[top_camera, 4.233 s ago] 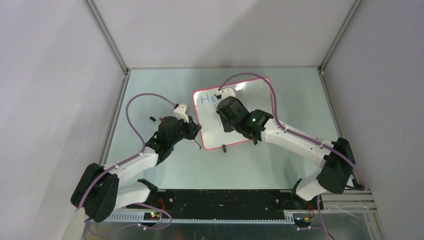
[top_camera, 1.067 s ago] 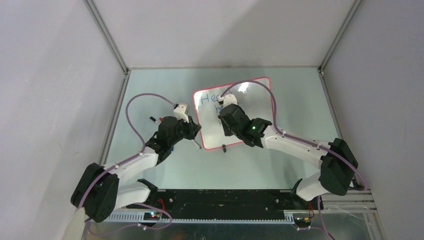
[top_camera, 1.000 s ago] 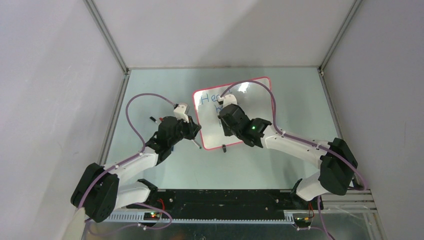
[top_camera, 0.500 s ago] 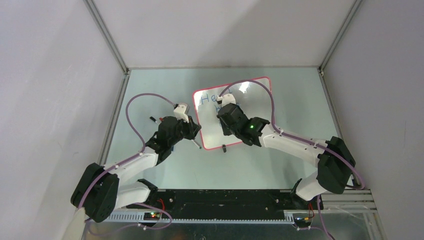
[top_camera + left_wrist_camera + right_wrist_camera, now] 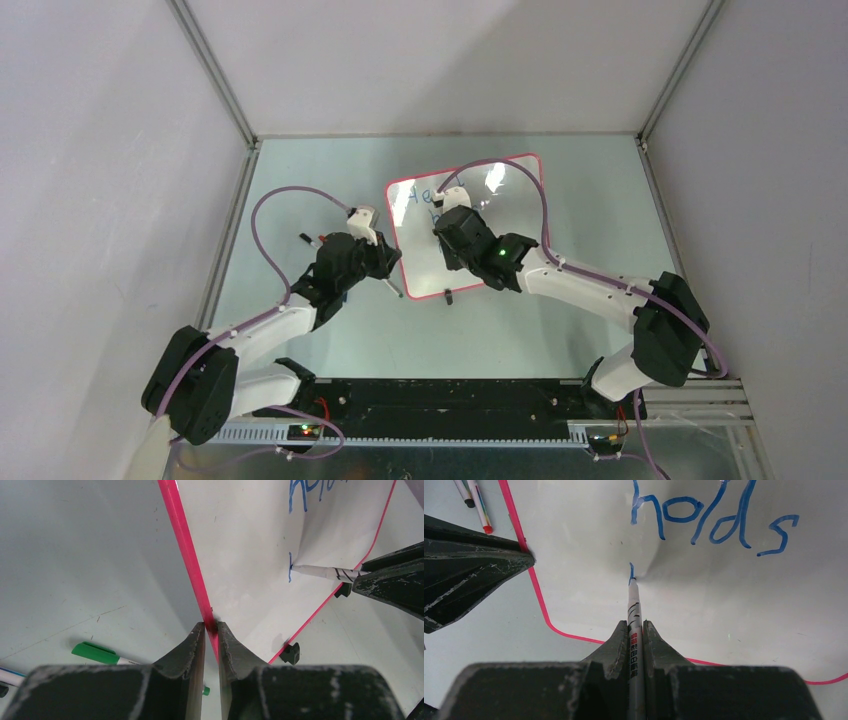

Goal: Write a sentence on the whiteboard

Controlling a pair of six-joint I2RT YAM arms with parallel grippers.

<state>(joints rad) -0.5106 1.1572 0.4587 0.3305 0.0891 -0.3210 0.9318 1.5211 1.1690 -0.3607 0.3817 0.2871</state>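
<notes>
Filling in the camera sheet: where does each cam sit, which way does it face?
Top external: above and behind the bases, looking down at the table; both arms show, meeting at the whiteboard.
Left wrist: on the left wrist, looking along the left jaws, shut on the whiteboard's red frame.
Right wrist: on the right wrist, looking along the right jaws and the marker they grip, at the sentence.
Shared: both wrist views show the marker tip on one short blue stroke.

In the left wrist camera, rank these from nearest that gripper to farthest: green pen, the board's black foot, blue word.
From the left gripper:
1. green pen, on the table beside the fingers, view's left.
2. black foot, view's right, under the whiteboard's edge.
3. blue word, at the board's far end.
</notes>
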